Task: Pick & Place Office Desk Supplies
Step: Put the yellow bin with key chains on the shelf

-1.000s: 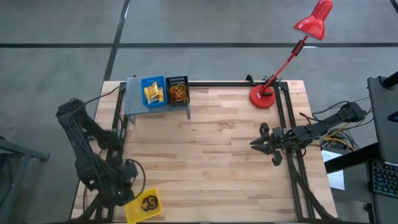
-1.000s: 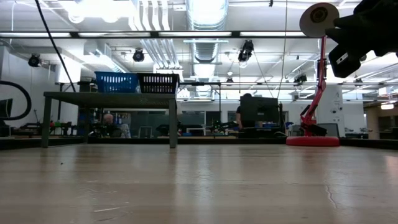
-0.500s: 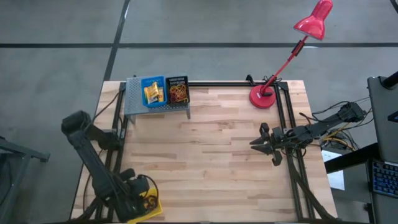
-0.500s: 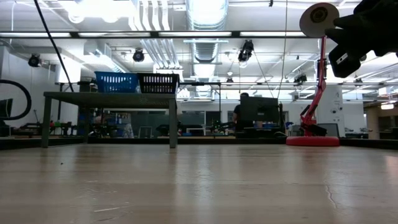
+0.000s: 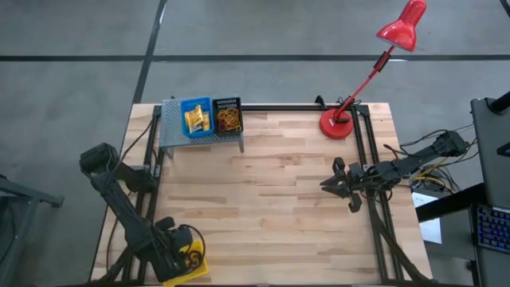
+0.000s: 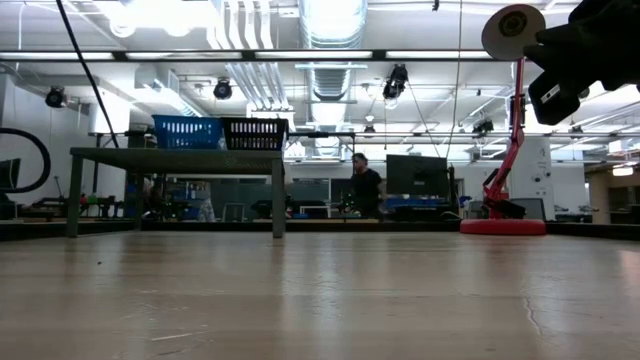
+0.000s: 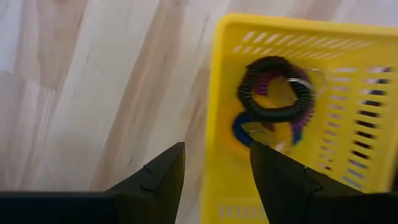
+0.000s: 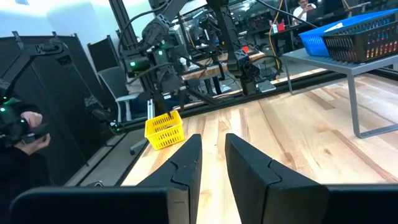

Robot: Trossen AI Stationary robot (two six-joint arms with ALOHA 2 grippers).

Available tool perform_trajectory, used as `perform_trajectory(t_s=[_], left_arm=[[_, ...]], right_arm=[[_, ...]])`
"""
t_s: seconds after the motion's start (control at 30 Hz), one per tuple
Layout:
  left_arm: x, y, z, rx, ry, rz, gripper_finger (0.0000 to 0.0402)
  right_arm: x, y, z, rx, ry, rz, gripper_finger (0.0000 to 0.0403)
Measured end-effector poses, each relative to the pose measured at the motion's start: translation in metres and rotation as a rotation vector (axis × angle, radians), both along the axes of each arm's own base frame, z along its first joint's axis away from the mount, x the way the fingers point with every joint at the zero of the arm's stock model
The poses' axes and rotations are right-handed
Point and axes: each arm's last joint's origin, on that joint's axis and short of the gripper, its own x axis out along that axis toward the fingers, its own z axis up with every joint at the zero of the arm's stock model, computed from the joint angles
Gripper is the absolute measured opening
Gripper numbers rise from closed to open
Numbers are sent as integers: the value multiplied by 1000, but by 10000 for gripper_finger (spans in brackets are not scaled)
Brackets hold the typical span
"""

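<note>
From above, your left gripper [image 5: 179, 257] hangs over the yellow bin [image 5: 191, 267] at the table's [image 5: 287, 183] near-left corner, so it is far nearer those rings than the right gripper [image 5: 335, 185], which waits well apart by the right edge; whether the left fingers are spread you cannot tell from here. On the grey riser [image 5: 177, 135] at the far left, the blue bin [image 5: 196, 118] holds short yellow tubes [image 5: 194, 121] and the black bin [image 5: 228, 117] beside it holds rubber-band loops [image 5: 229, 120]. From table height you see those two bins on the riser and the pink desk lamp [image 6: 508, 150], but not the yellow bin. Through your left wrist camera, the fingers [image 7: 158, 177] stand apart, straddling the bin's left wall, and the black ring [image 7: 272, 87] lies flat ahead of them inside, stacked on the purple ring [image 7: 268, 83] and blue ring [image 7: 244, 129]; I judge you must carry both fingers to the right past that wall before closing. Through your right wrist camera, that arm's fingers [image 8: 183, 165] sit parted on nothing, and a person's [image 8: 15, 124] hands hold a controller off the table.
</note>
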Motion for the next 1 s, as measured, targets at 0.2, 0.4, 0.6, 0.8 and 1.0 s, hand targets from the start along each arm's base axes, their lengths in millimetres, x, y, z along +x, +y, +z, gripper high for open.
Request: perform_trajectory(t_s=[0.2, 0.4, 0.6, 0.8, 1.0], left_arm=[[-4, 8, -19, 9, 18, 31, 188], [-6, 9, -33, -52, 28, 61, 172], [-5, 8, -32, -63, 24, 76, 125], [-4, 8, -32, -71, 23, 81, 68], [-3, 7, -32, -85, 29, 89, 21]], right_arm=[[0, 0, 0, 0, 0, 0, 78], [0, 0, 0, 0, 0, 0, 83], [0, 0, 0, 0, 0, -1, 81], [0, 0, 0, 0, 0, 0, 73], [0, 0, 0, 0, 0, 0, 71]])
